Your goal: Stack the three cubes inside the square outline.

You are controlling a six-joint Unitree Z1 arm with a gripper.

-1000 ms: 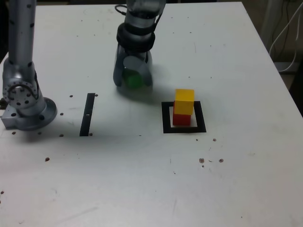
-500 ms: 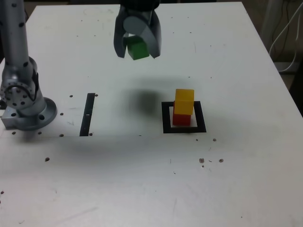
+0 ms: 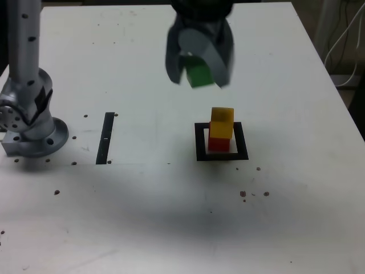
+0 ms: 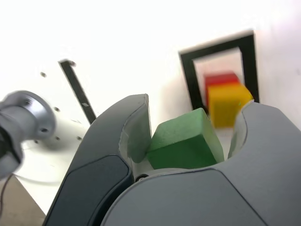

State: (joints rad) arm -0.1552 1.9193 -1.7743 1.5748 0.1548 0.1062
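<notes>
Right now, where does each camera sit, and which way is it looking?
Exterior view: off the arm, high, looking down across the table; shows arm base and gripper holding green cube.
Wrist view: on the wrist, looking past the fingers.
Both share green cube, yellow cube on red cube, square outline.

Black strip on speckled white table

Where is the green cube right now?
The green cube is clamped in the gripper, held in the air. In the exterior view it hangs above and slightly left of the yellow cube, which sits on the red cube inside the square outline.
</notes>
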